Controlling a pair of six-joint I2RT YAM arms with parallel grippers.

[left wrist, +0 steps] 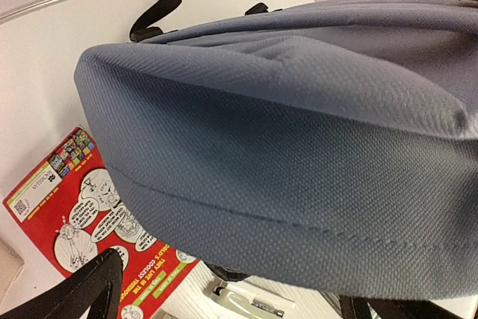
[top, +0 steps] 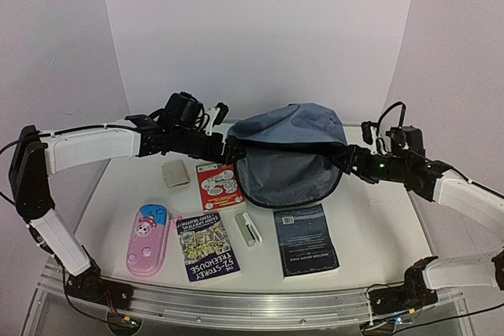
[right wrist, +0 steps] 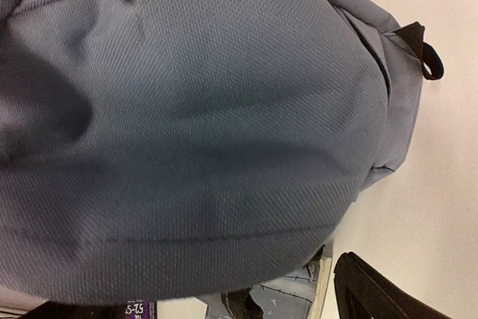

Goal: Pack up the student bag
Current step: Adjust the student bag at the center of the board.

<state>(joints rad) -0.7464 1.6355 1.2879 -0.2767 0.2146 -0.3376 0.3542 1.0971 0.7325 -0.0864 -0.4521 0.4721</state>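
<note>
The student bag [top: 290, 151] is a large slate-blue backpack lying mid-table with its mouth open toward the near edge and its grey lining showing. My left gripper [top: 229, 149] is at the bag's left side, and the fabric [left wrist: 299, 147] fills the left wrist view. The jaws stand wide, with one black finger [left wrist: 89, 289] low on the left and the bag's side between and above them. My right gripper [top: 347, 162] is at the bag's right side, also open, with one finger [right wrist: 381, 289] beside the fabric [right wrist: 187, 125]. No grip on the cloth shows.
In front of the bag lie a red comic book [top: 220, 186], a purple Treehouse book [top: 208, 246], a dark blue book [top: 305, 239], a small white stapler [top: 249, 228], a beige block [top: 175, 174] and a pink-and-blue pencil case [top: 148, 240]. A black strap [left wrist: 153, 5] trails behind the bag.
</note>
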